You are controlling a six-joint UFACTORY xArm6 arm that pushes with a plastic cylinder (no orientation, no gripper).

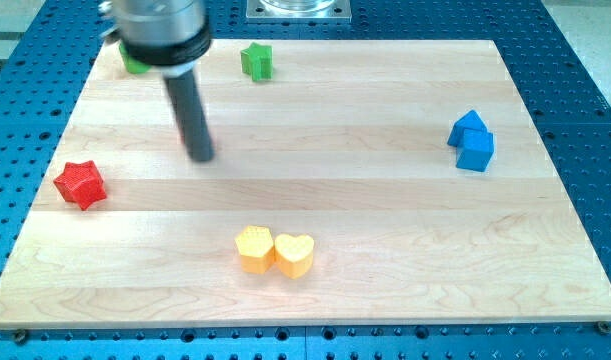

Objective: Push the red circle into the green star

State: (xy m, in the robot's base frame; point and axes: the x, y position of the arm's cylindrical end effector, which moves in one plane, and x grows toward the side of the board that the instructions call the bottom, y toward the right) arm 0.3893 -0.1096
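A: Green star [256, 60], where does it sit?

B: Near the worktop's [385, 250] top edge, up and to the view's right of my tip [201, 155], well apart from it. Nothing touches it.

A: And the round red one?

B: It is mostly hidden behind the rod, right at my tip. The other red block showing is a red star [80, 184], to the view's left of my tip and a little lower, close to the worktop's left edge, clear of the rod.

A: Are the fingers spread or pressed together?

B: The arm ends in a plain dark rod, so there is no such state to give. My tip is moving in the left half, right at the round red block.

A: What else lies around?

B: A second green block [135, 63] sits up and to the view's left of my tip, partly hidden behind the arm, so its shape is unclear. Below my tip and to the right, a yellow block [254, 248] and a yellow heart [294, 255] lie side by side, touching. Far to the right, two blue blocks [471, 140] press against each other.
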